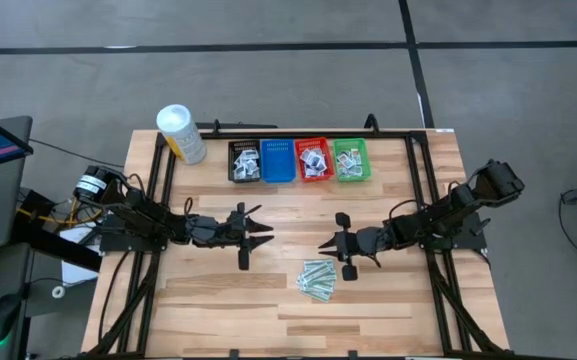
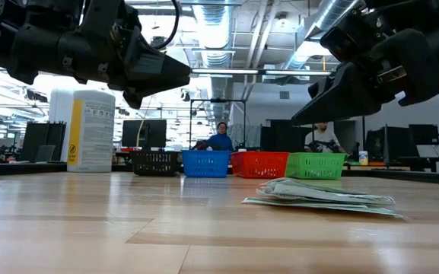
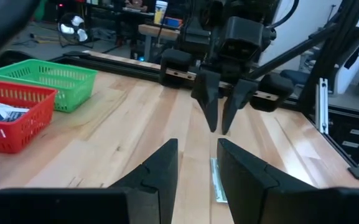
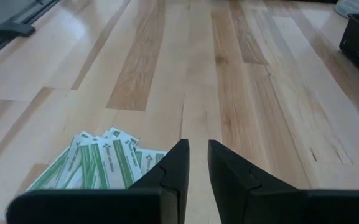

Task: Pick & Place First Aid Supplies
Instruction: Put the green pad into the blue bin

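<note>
left gripper: jaws slightly spread, empty
right gripper: jaws slightly spread, empty
strips: mid-bench, bare wood around

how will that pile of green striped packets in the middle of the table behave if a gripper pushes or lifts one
The green-striped packets look thin and flat, so one would probably flex and weigh little. They lie fanned and overlapping in the right wrist view, so a push would likely slide several together across the smooth wooden table. Lying flush, a single packet may be hard for the fingers to get under.
</note>
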